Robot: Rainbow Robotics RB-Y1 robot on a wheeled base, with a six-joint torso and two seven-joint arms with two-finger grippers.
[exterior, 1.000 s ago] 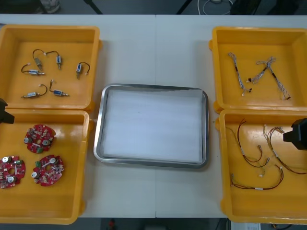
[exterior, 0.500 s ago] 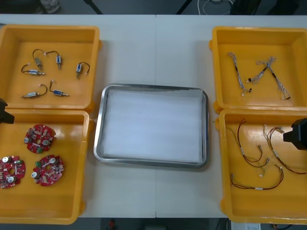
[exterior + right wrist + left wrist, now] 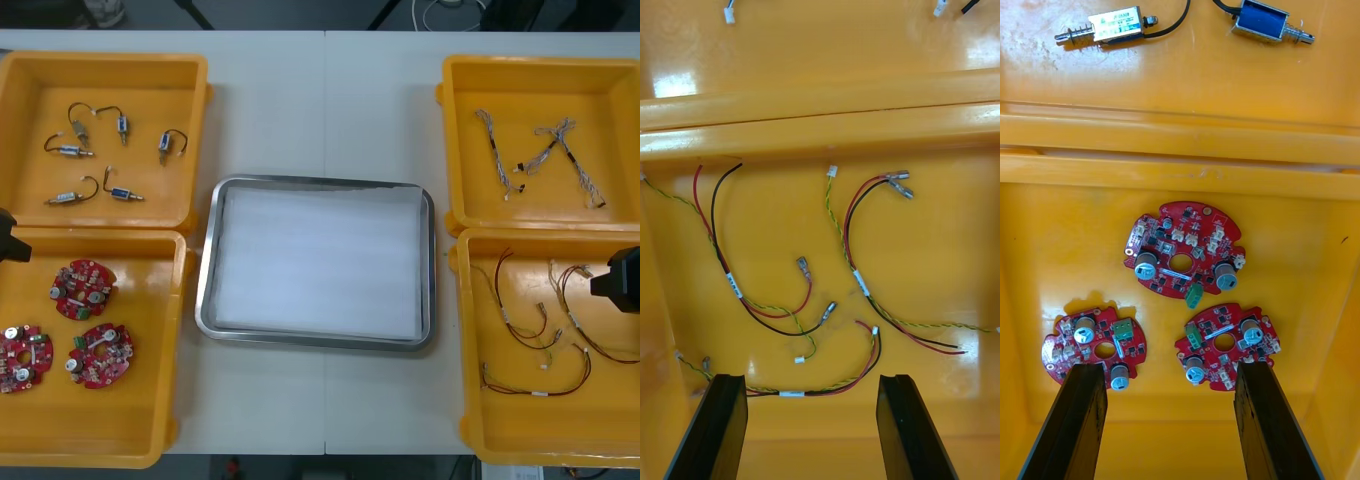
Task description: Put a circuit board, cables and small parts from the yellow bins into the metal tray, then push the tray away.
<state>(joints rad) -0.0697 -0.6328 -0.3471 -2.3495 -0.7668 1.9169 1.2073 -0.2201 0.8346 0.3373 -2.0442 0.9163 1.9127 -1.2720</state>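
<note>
Left gripper hangs released, circuit boards just ahead of it. Right gripper, also released, faces red and yellow cables

The light is bright and comes from above. It makes white shiny spots on the yellow bin floor, and the circuit boards throw small soft shadows.

A tray, white inside, sits mid-table. The far left bin holds small metal parts. The near left bin holds three boards. The far right bin holds grey and white cables, and the near right bin red and yellow cables.
</note>
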